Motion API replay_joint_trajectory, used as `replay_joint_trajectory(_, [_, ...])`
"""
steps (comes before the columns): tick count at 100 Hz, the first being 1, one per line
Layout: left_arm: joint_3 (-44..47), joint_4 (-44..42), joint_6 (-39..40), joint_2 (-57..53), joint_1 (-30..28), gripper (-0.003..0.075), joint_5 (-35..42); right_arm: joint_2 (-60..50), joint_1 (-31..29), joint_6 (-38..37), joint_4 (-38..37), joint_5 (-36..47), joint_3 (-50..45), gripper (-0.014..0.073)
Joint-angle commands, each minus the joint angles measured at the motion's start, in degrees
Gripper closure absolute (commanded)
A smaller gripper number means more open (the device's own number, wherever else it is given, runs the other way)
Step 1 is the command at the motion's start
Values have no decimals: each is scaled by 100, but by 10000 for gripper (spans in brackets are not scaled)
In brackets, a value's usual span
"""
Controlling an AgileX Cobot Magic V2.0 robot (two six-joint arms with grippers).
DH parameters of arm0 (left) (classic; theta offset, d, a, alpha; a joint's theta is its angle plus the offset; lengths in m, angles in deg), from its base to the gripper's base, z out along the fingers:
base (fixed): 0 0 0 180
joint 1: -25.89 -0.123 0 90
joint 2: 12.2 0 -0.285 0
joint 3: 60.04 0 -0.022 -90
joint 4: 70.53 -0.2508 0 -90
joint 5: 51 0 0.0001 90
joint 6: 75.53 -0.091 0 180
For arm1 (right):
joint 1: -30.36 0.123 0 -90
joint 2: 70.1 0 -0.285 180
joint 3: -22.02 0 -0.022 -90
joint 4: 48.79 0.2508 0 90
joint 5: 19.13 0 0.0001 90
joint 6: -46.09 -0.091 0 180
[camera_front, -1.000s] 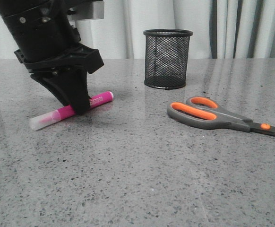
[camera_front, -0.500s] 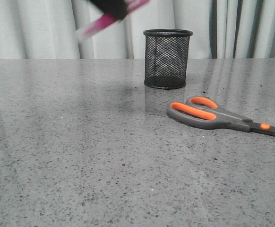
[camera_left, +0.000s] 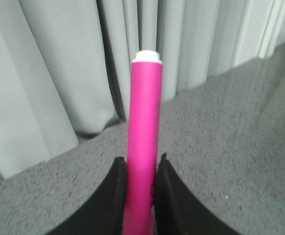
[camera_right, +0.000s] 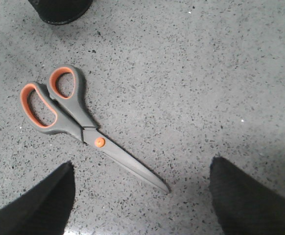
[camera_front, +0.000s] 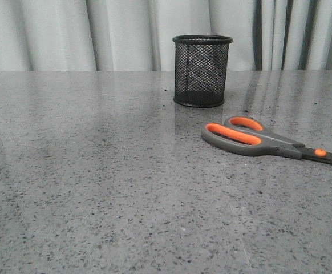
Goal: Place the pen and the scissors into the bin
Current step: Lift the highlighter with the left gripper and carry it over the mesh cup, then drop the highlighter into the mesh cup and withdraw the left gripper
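Bin: upright on table, mesh wall see-through, nothing visible inside; only base edge shows in right wrist view.

Scissors: flat on table, blades together, near bin at its 4 o'clock in front view; handles toward bin, blade tips pointing away.

Pen: pinched between fingers of left gripper, held off table, whitish end outward, curtain behind.

Right gripper: fingers spread wide, holding nothing, above scissors blades.

Scissors tips cropped in front view; bin mostly cropped in right wrist view.
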Motion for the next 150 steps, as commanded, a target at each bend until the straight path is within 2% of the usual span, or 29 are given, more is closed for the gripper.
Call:
replay_joint_trajectory(1, [-196, 72, 13, -73, 106, 739, 870, 31, -13, 65, 113, 259, 195, 78])
replay_joint_trajectory(22, [-196, 72, 13, 326, 155, 739, 1413, 31, -13, 65, 113, 259, 195, 78])
replay_joint_trajectory(66, [-196, 72, 13, 860, 155, 720, 1396, 31, -13, 65, 113, 259, 195, 78])
replay_joint_trajectory(73, [-196, 72, 13, 860, 155, 652, 1396, 31, -13, 65, 113, 259, 195, 78])
replay_joint_trajectory(86, [-196, 86, 37, 860, 155, 433, 1396, 31, -13, 65, 113, 271, 195, 78])
replay_joint_trajectory(96, [-196, 121, 37, 831, 155, 362, 1424, 31, -13, 65, 113, 271, 195, 78])
replay_joint_trajectory(128, [-196, 160, 37, -51, 66, 363, 1191, 31, -13, 65, 113, 482, 195, 78])
replay_joint_trajectory(139, [-196, -95, 37, -501, -178, 383, 594, 31, -13, 65, 113, 655, 195, 78])
replay_joint_trajectory(150, [-196, -522, 37, -935, -507, 487, -402, 31, -13, 65, 135, 728, 195, 78])
